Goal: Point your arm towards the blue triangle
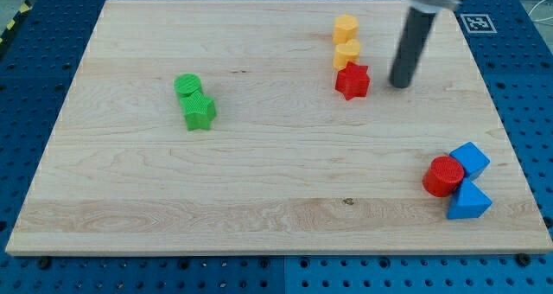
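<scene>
The blue triangle [468, 202] lies near the worktop's [259, 182] bottom right corner, touching a red cylinder [443, 175] and a blue cube [470, 159] above it. My tip [400, 83] is far off near the view's top, just right of a red star [352, 80] under two yellow blocks [346, 41]. Two green blocks [195, 102] sit left. There is no hand.

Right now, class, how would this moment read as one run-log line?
tip: right of red star, apart | target: blue triangle, view's bottom right, beside red cylinder | status: not yet near target
</scene>
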Action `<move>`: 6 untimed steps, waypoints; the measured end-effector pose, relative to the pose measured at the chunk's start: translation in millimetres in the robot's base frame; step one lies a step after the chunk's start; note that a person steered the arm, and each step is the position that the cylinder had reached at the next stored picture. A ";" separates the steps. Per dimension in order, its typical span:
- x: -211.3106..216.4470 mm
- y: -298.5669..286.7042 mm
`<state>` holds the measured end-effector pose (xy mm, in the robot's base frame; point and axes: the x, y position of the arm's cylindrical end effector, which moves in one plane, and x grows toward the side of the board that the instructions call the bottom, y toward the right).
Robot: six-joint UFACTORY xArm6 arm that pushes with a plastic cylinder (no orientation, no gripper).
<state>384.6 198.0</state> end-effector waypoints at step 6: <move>191.0 9.0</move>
